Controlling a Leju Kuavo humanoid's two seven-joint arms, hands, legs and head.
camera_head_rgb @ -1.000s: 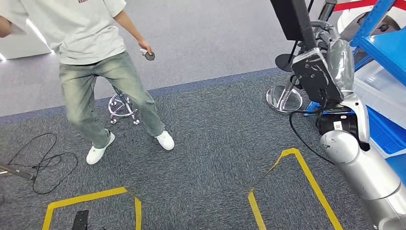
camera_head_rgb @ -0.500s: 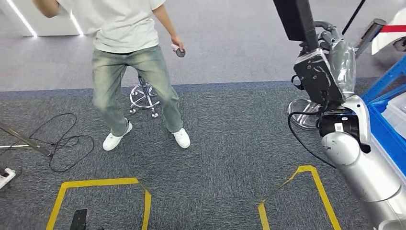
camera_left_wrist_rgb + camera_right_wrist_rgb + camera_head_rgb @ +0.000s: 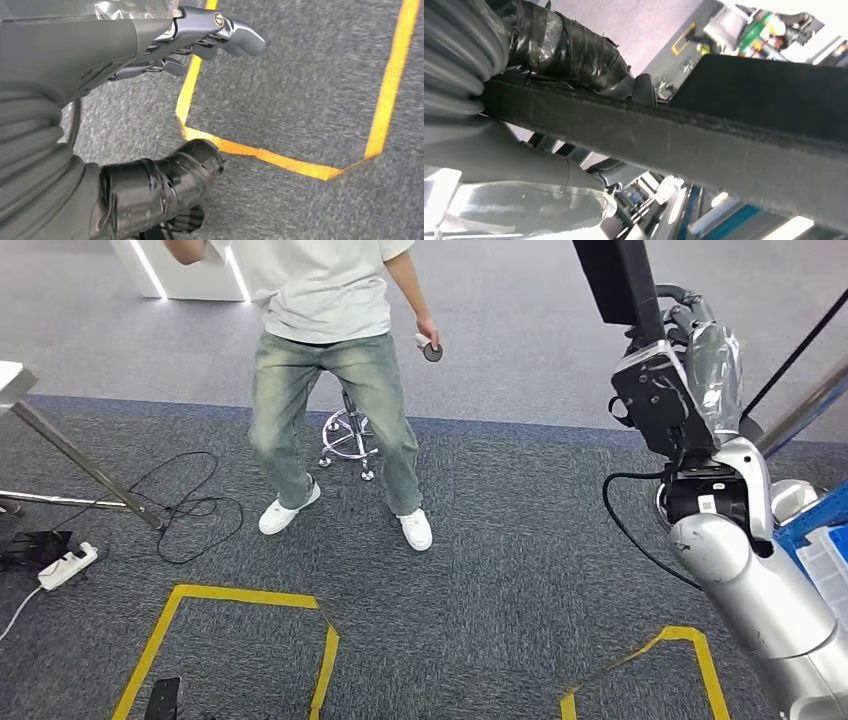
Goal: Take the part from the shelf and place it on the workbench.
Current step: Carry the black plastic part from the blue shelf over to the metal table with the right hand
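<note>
The part is a flat black panel that rises past the top edge of the head view. My right hand grips its lower end, raised at chest height on the right. In the right wrist view the part runs as a thick dark bar across the picture, with my tape-wrapped thumb pressed against it. My left hand hangs over the grey carpet with its fingers apart and nothing in it.
A person in a white shirt and jeans stands ahead, holding a small dark controller, with a chrome stool behind. Cables and a power strip lie at left. Yellow tape outlines mark the carpet. The blue shelf is at the right edge.
The whole picture has shifted right as the camera turned left; the blue shelf has slid almost out of view. My right hand still holds the part. The person has stayed in place.
</note>
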